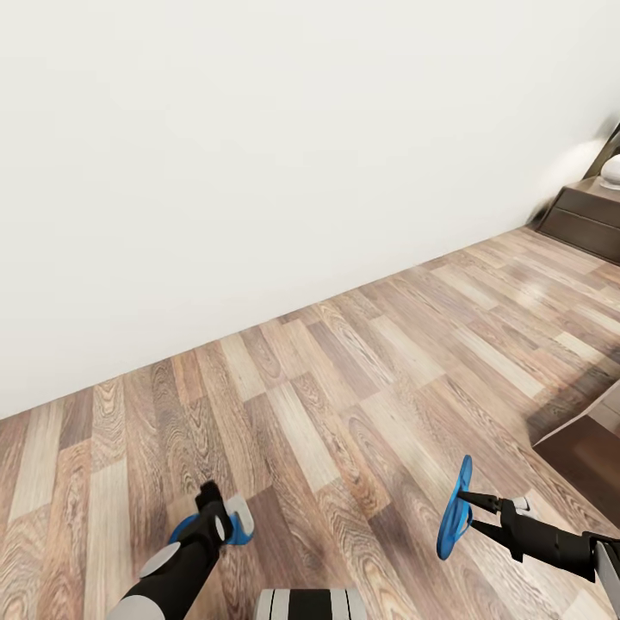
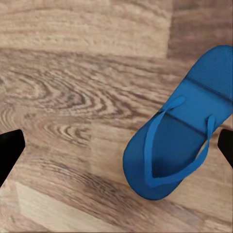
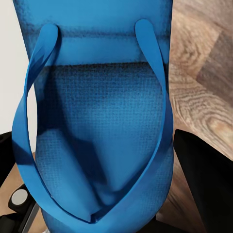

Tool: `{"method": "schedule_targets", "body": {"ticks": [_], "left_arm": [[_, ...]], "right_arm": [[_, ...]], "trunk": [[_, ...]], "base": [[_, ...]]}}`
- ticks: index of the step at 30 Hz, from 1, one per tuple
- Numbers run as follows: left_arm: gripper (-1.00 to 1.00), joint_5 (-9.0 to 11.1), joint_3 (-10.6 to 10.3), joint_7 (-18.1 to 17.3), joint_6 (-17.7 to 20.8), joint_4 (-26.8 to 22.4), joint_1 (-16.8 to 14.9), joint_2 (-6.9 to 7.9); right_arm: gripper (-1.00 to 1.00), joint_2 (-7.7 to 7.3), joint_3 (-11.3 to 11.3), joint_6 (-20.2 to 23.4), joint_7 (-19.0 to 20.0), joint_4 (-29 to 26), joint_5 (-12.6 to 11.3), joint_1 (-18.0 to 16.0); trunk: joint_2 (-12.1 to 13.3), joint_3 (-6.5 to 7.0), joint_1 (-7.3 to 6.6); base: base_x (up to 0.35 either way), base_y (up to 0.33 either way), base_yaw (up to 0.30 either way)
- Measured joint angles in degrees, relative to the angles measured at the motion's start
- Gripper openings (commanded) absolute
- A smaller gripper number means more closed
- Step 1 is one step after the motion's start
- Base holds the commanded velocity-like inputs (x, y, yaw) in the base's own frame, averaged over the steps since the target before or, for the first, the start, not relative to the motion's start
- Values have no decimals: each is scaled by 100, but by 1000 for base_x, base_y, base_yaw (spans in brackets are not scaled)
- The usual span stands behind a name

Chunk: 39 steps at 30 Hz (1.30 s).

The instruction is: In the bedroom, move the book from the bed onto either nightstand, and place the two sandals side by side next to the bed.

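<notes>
One blue sandal [image 2: 179,131] lies flat on the wood floor, straps up. My left gripper [image 2: 116,150] hovers just above it, open, with the black fingers [image 2: 9,150] spread wide; the sandal sits toward one finger. In the head view this sandal [image 1: 244,534] peeks out under the left gripper [image 1: 220,508]. My right gripper [image 1: 465,508] is shut on the other blue sandal [image 1: 448,525], held on edge above the floor. In the right wrist view that sandal [image 3: 97,121] sits between the fingers [image 3: 204,184]. The book is out of view. A dark brown corner of the bed [image 1: 585,448] shows at the right.
A dark-brown nightstand [image 1: 590,220] with a white lamp base [image 1: 611,168] stands against the wall at the far right. The white wall [image 1: 258,172] runs along the back. Open plank floor [image 1: 344,387] lies between my arms and the wall.
</notes>
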Motion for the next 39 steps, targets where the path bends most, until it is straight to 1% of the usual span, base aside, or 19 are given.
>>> {"method": "schedule_targets", "body": {"ticks": [1, 4, 5, 6, 7, 8, 9, 13, 16, 18, 27, 39], "left_arm": [[100, -12, -12, 91, 2, 5, 0, -11], [100, -35, -29, 165, 10, 10, 1, -23], [100, -90, -41, 172, 11, 10, 1, -25], [100, -188, -60, 175, 13, 11, 1, -24], [100, -380, -81, 175, 13, 38, 3, -22], [100, -459, -86, 173, 13, 64, 5, -21], [100, -675, -93, 162, 13, 181, 8, -20], [100, -1168, -97, 152, 74, 621, 10, -27], [100, -1287, -96, 152, 182, 731, 10, -22], [100, -1324, -96, 153, 227, 763, 10, -21], [100, -1347, -94, 153, 257, 777, 10, -20], [100, -1338, -71, 153, 259, 735, 10, -19]], "right_arm": [[-100, 0, 0, 0, -3, 0, 0, 0], [-100, 0, 0, 0, -5, 0, 0, 0], [-100, 0, 0, 0, -6, 0, 0, 0], [-100, 0, 0, 0, -6, 0, 0, 0], [-100, 0, 0, -2, -8, 0, 7, 0], [-100, 0, 0, -1, -9, 0, 7, 0], [-100, 0, 0, -1, -14, 0, 9, 0], [-100, 0, 0, -3, -36, 0, 19, 0], [-100, 0, 0, -1, -39, 0, 18, 0], [-100, 0, 0, -1, -40, 0, 18, 0], [-100, 0, 0, -1, -35, 0, 18, 0], [-100, 0, 1, -6, -27, 0, 27, 0]], "trunk": [[0, 0, 0], [0, 0, 0], [0, 0, 0], [0, 0, 0], [0, 0, 0], [0, 0, 0], [0, 0, 0], [0, 0, 0], [0, 0, 0], [0, 0, 0], [0, 0, 0], [-16, -265, 31]], "base": [[0, 0, 0], [0, 0, 0], [0, 0, 0], [0, 0, 0], [0, 0, 0], [0, 0, 0], [0, 0, 0], [0, 0, 0], [0, 0, 0], [0, 0, 0], [0, 0, 0], [0, 0, 0]]}}
